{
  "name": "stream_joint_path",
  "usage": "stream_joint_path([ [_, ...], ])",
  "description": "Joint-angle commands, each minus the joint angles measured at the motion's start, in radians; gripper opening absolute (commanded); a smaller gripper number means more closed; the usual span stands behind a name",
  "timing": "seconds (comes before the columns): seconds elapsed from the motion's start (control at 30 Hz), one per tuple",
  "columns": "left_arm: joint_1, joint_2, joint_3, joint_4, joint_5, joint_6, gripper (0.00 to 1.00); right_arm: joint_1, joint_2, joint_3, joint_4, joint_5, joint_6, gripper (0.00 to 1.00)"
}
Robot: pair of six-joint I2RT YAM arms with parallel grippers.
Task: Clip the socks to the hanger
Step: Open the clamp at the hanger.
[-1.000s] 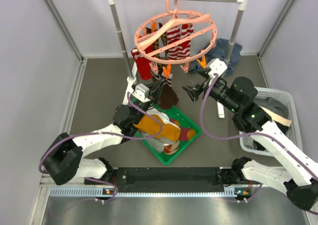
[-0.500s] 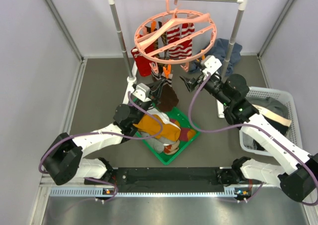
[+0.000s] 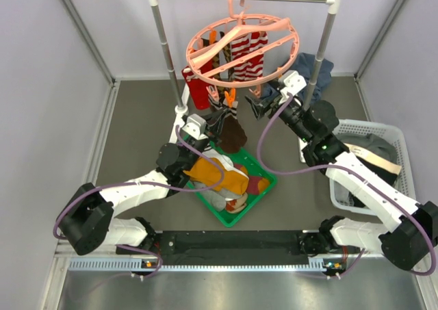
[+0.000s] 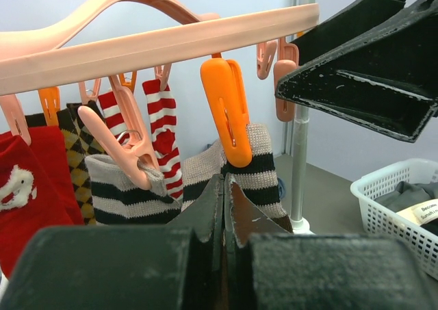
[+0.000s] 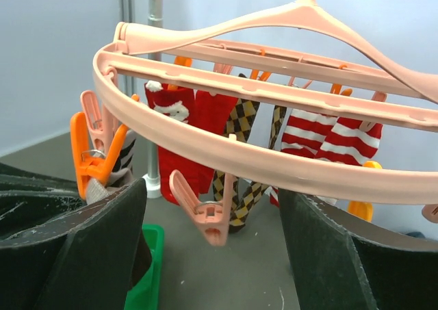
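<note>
Two grippers flank the orange clip of the round salmon-pink plastic hanger: my left gripper, clamped on the dangling dark brown fabric sock, sits directly beneath it; my right gripper gapes alongside.

Light even and diffuse, from overhead; no hard glare. Soft shadows on the counter below the hanger. Top view sharp, with slanted verticals beside the hanger. Wrist views: near fingers dark and blurred, hanger crisp, wall behind it pale.
</note>
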State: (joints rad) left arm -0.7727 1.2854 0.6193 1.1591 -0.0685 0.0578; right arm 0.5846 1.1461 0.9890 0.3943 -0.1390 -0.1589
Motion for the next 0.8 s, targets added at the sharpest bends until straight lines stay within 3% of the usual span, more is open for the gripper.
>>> stream_joint_path([
  [0.0, -0.002, -0.021, 0.031, 0.022, 0.012, -0.012, 0.00, -0.008, 0.012, 0.014, 0.089, 0.022, 0.036, 0.75],
  [0.23, -0.002, -0.018, 0.033, 0.021, 0.012, -0.013, 0.00, -0.008, 0.021, 0.028, 0.083, 0.035, 0.073, 0.69],
  [0.43, -0.002, -0.018, 0.033, 0.017, 0.013, -0.015, 0.00, -0.008, 0.027, 0.025, 0.089, 0.053, 0.105, 0.58],
  [0.77, -0.002, -0.009, 0.034, 0.013, -0.007, -0.004, 0.00, -0.008, 0.020, 0.043, 0.032, 0.084, 0.183, 0.24],
])
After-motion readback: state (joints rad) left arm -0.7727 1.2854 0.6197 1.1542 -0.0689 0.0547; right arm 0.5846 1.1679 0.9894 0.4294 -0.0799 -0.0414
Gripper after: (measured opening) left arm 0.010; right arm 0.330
